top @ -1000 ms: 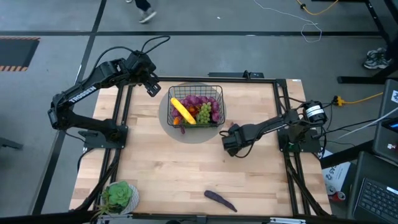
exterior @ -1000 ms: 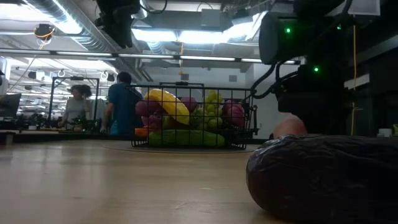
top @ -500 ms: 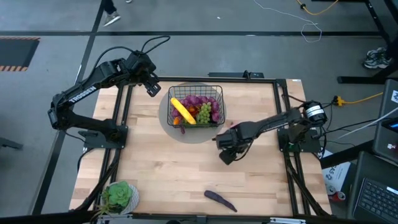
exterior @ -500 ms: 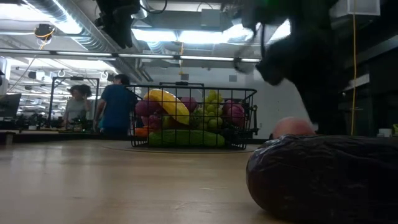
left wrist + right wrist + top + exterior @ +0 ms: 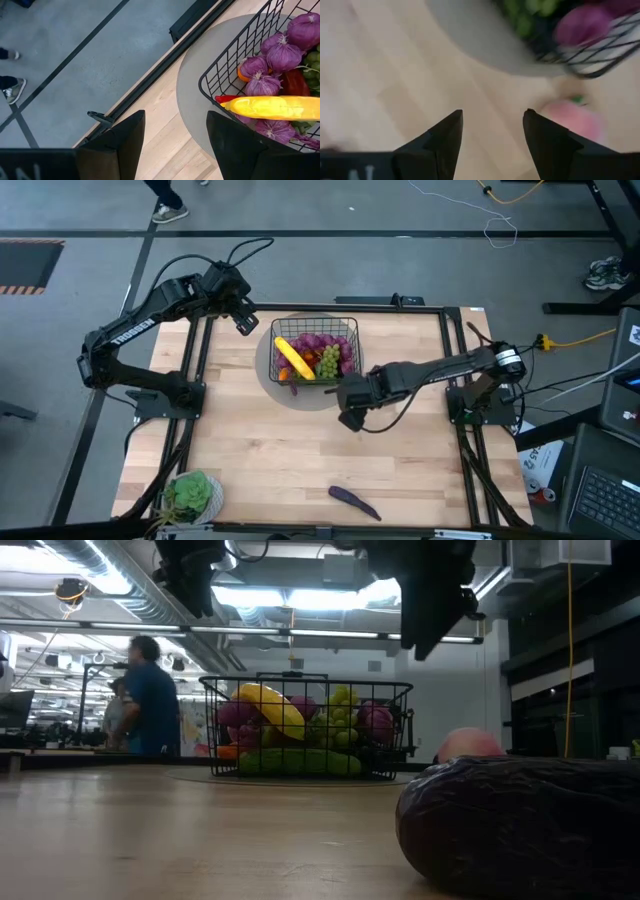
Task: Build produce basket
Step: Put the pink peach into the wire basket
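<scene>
The black wire basket stands on a round grey disc at the far middle of the table. It holds a yellow banana, purple pieces and green grapes. My left gripper hangs open and empty past the basket's far left corner. My right gripper is open and empty above the table, by the disc's near right edge. A pink peach lies on the table close to the basket's near right corner. A purple eggplant lies near the front edge.
A green leafy plant in a pot stands at the near left corner. The eggplant fills the low view's right foreground, with the peach behind it. Bare wood lies between the basket and the eggplant. A person walks in the room behind.
My right gripper has gone toward the table's left edge, along the basket's near side, and has risen from low beside the peach to well above the table. It stays open. The peach and the eggplant have not moved. A person has walked left in the background.
</scene>
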